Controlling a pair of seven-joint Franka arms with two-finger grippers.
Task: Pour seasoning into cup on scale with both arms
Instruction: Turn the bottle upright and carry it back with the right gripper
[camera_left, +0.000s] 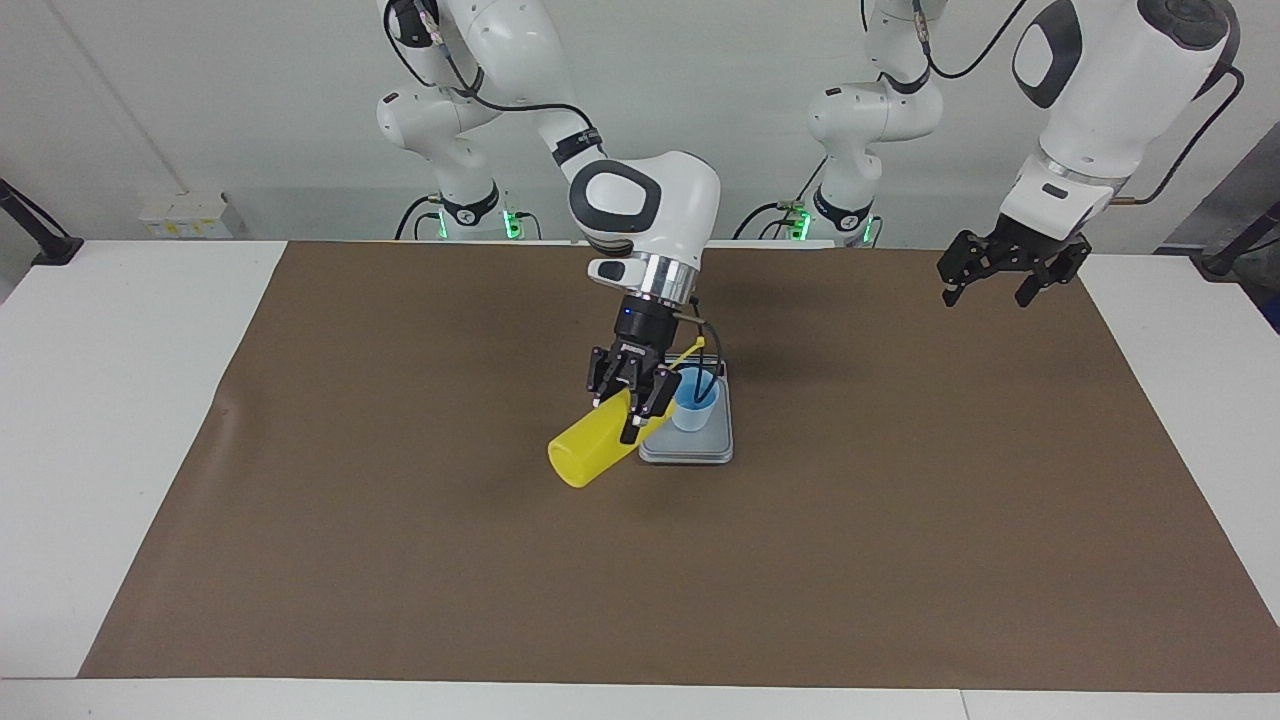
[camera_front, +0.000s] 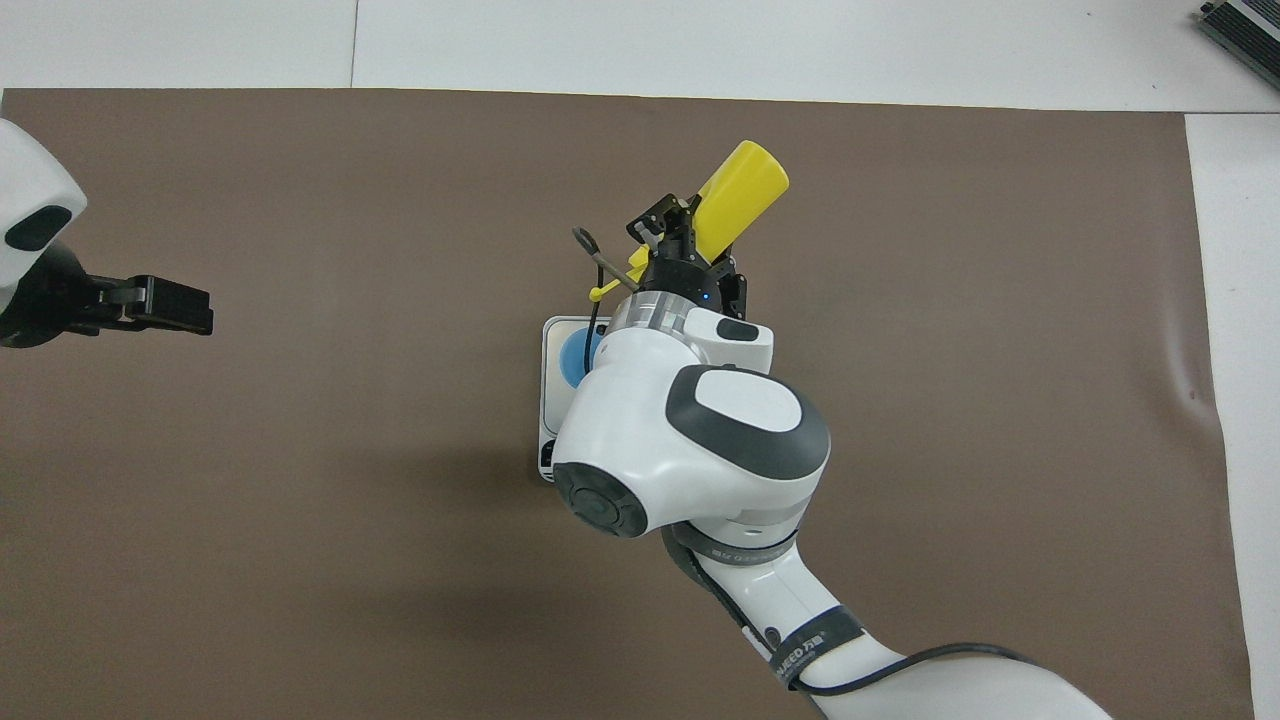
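Observation:
My right gripper (camera_left: 630, 405) is shut on the yellow seasoning bottle (camera_left: 585, 455) and holds it tilted over the mat. The bottle's base points away from the robots and its nozzle end points at the light blue cup (camera_left: 695, 410). The nozzle itself is hidden by the gripper. The yellow cap strap (camera_left: 685, 355) hangs loose beside the wrist. The cup stands upright on the silver-grey scale (camera_left: 700, 450). In the overhead view the right gripper (camera_front: 680, 235) holds the bottle (camera_front: 745, 190), and the arm covers most of the cup (camera_front: 578, 358) and scale (camera_front: 555, 400). My left gripper (camera_left: 1010, 270) waits open and raised, also in the overhead view (camera_front: 150, 305).
A brown mat (camera_left: 400, 500) covers most of the white table (camera_left: 120, 400). The left gripper hangs over the mat's edge at the left arm's end of the table. A black cable loops near the right wrist, over the cup.

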